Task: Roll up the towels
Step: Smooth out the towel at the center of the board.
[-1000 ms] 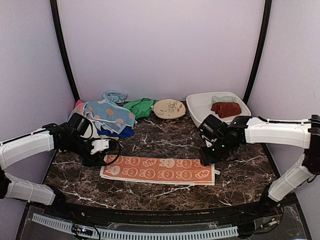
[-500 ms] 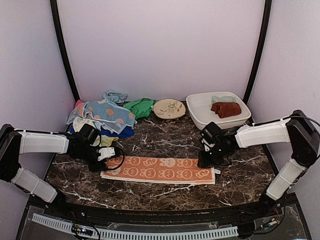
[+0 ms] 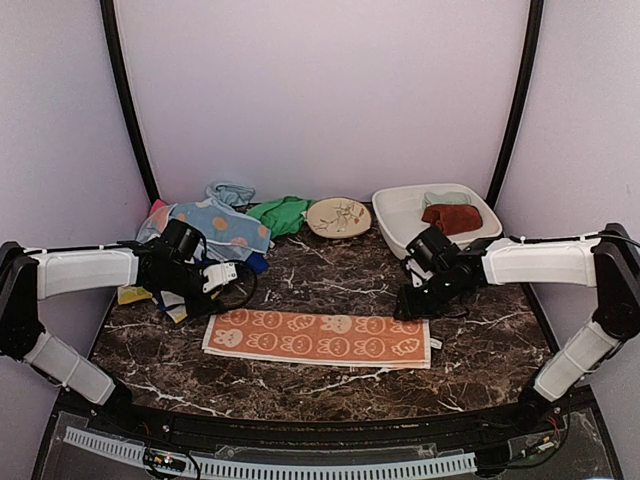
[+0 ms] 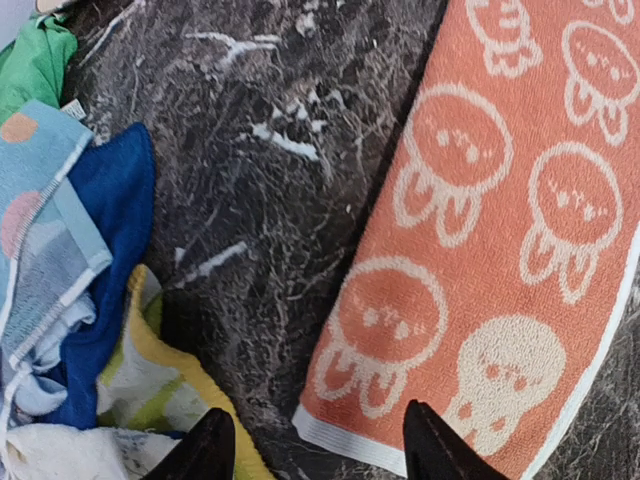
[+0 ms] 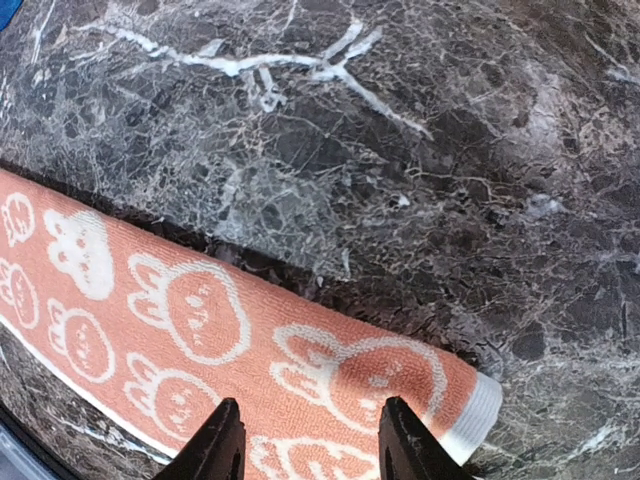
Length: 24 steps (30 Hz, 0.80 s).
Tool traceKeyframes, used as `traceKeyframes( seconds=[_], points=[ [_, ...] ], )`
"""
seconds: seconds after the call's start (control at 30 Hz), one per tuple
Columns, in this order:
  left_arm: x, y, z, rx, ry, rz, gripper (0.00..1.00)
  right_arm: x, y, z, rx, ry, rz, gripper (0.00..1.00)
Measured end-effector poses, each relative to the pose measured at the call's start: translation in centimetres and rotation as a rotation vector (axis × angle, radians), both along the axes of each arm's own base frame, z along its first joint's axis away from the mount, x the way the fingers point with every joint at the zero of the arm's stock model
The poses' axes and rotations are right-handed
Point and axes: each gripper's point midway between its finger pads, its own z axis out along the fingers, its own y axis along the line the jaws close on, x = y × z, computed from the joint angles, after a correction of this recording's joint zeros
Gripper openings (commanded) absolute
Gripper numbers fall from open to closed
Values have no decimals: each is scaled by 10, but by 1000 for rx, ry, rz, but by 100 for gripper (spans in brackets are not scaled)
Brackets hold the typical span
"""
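An orange towel point(image 3: 318, 338) printed with cream rabbits lies flat in a long strip across the near middle of the marble table point(image 3: 330, 280); the left gripper point(image 4: 315, 452) hangs over its left short end, fingers spread wide and holding nothing; the right gripper point(image 5: 308, 445) hangs over the opposite end, likewise spread and empty. A heap of towels point(image 3: 215, 228), light blue with orange dots uppermost, waits at the rear left; a dark red towel point(image 3: 450, 218) sits in the white tub point(image 3: 392, 232) at the rear right.

The cloth looks thin, light and limp, so it should curl readily but hold no shape of its own; on polished stone it may well skid rather than turn over. The white-hemmed short edge looks the best place to take hold, pinched near a corner, with the far end pressed down to keep the roll tight and straight.
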Motion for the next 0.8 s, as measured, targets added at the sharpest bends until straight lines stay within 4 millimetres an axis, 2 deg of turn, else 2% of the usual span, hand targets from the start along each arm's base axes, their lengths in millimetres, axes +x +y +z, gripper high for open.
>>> traceKeyframes(
  seconds=[0.1, 0.23, 0.43, 0.57, 0.73, 0.8],
  points=[
    [6, -9, 20, -40, -18, -14, 61, -2, 1, -9, 2, 18, 6, 42],
    [-8, -14, 22, -49, 18, -45, 61, -19, -14, -39, -47, 73, -4, 36],
    [-30, -28, 7, -12, 57, -112, 59, -21, -23, -42, -22, 21, -61, 31],
    [-35, -36, -11, 21, 90, -132, 56, -35, -38, -42, -7, 11, -103, 30],
    [-22, -33, -44, 105, 122, -96, 55, -62, -53, -41, 7, 29, -141, 29],
    [-7, -38, -41, 107, 86, -82, 55, -75, -55, -41, 2, 50, -143, 29]
  ],
)
